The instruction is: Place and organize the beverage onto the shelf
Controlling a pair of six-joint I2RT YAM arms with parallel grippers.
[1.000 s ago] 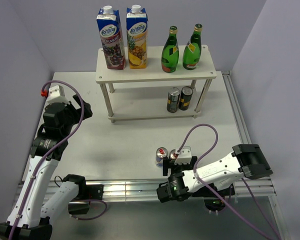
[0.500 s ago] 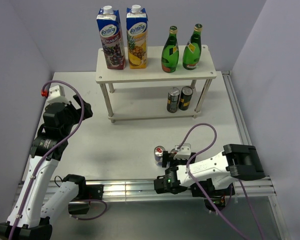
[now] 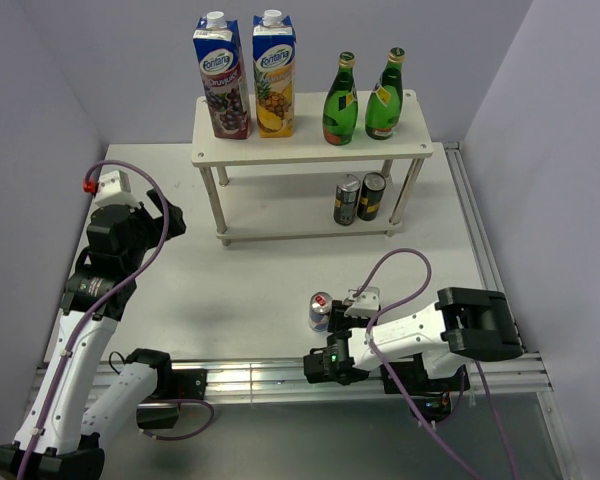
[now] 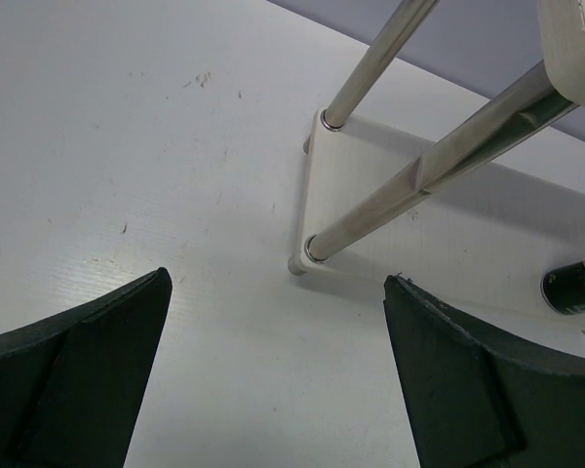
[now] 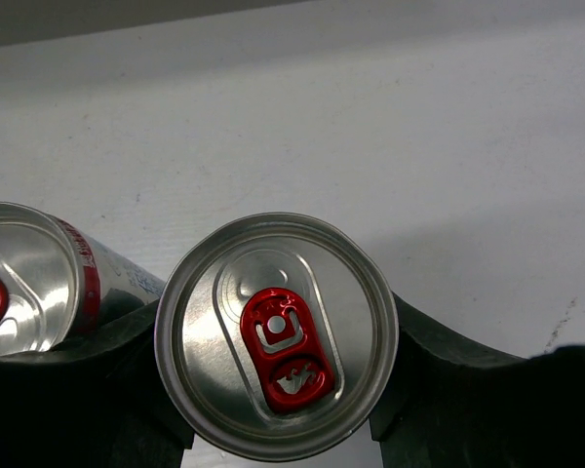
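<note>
One can [image 5: 276,348]: upright between right gripper [image 5: 275,322] fingers — clamped or loose, cannot tell.
Shelf [image 3: 310,150]: ahead, slightly left.

Bright, even light fell from above; the shelf [image 3: 310,152] threw a soft shadow beneath itself, and my left fingers [image 4: 73,380] looked sharp.

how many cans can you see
4: two dark cans side by side on the shelf, lower board; one slim can between the fingers of the right gripper; a second slim can beside it on the table.
</note>
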